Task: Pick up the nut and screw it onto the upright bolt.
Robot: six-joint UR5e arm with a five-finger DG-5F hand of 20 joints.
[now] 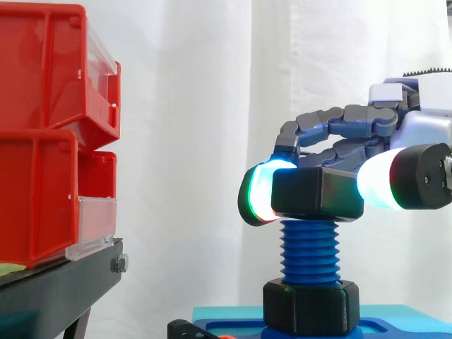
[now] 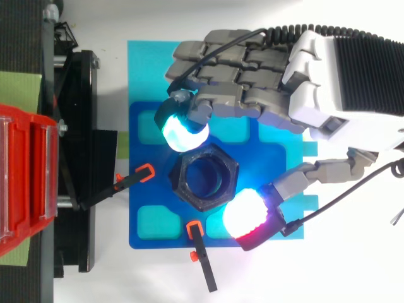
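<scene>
Black hex nut [image 1: 318, 192] sits atop the blue upright bolt [image 1: 309, 247], seemingly at its first threads. Robot hand [image 2: 252, 69] pinches it, with glowing pads [image 2: 182, 129] at the nut's 11 and 5 o'clock in the top view. The nut looks like rigid plastic: light, smooth-sided, likely slippery. Best held across opposite flats and kept level to avoid cross-threading. A second black nut [image 1: 311, 305] sits at the bolt's base.

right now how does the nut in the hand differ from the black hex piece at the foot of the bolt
The held nut sits at the top of the blue bolt; the hex piece sits at its foot, on the blue plate. The hand pinches the held nut; the hex piece is untouched. Both are black and faceted.
</scene>
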